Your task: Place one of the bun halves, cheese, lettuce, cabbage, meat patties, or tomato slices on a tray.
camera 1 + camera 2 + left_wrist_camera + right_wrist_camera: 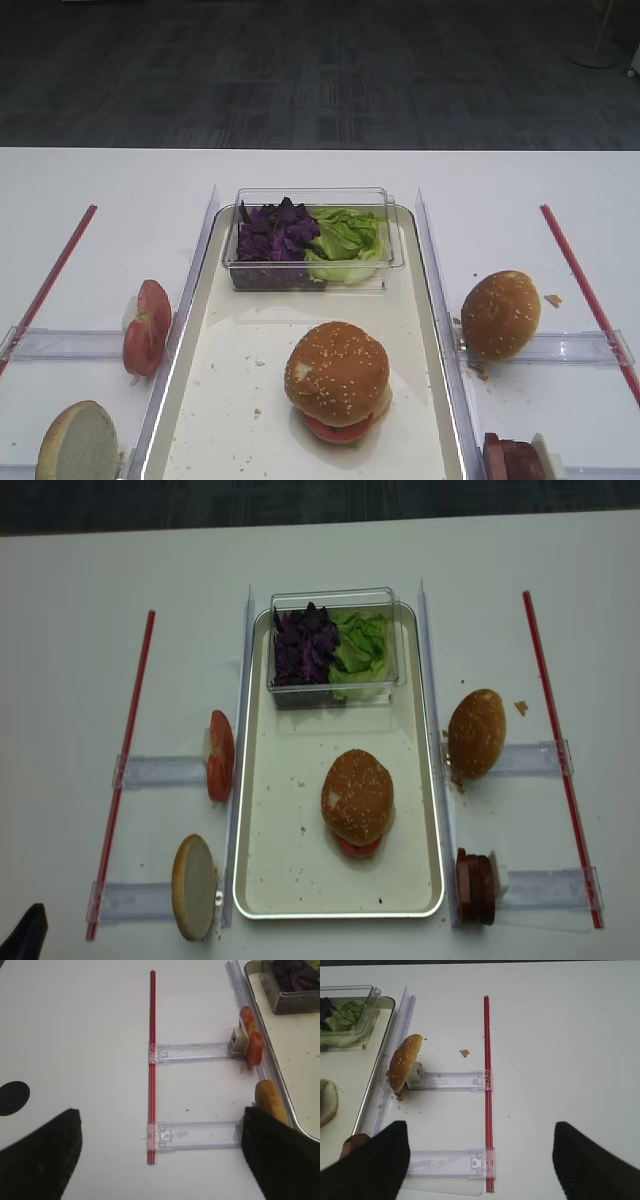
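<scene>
The right gripper (480, 1160) hangs over the table with its fingers wide apart and nothing between them. Just by its left finger stand the meat patties (476, 886); ahead and left, a seeded bun (405, 1062) leans upright. Farther left, on the tray (225, 400), the bun top (338, 371) caps a tomato slice (338, 430). The left gripper (160, 1155) seems spread too, though only dark finger edges show.
</scene>
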Tool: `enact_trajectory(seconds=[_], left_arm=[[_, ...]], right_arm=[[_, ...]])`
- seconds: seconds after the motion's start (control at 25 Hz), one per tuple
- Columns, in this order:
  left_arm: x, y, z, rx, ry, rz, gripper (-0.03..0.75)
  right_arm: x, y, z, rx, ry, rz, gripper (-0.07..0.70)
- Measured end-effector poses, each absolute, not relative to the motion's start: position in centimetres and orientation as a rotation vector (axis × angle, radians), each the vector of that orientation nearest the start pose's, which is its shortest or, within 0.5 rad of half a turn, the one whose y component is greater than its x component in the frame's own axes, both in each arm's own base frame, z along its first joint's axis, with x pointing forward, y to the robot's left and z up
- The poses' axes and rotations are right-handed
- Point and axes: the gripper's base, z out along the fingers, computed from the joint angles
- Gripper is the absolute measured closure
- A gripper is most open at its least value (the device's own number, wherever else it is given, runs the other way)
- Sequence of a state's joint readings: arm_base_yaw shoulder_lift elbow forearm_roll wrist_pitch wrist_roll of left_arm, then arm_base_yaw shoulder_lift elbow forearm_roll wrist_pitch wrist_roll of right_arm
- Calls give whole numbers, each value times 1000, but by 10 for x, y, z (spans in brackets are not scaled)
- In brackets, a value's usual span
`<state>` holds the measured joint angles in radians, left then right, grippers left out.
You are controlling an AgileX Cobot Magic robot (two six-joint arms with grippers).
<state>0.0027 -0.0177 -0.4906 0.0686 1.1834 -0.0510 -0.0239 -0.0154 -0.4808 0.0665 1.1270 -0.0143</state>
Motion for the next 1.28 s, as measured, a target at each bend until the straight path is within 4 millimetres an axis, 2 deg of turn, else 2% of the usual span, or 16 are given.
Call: enact_trajectory(seconds=[1.28], left_arm=[[-12,6,265,-67,2156,56,118]], right_arm=[[-8,6,267,5,2115,58,28]])
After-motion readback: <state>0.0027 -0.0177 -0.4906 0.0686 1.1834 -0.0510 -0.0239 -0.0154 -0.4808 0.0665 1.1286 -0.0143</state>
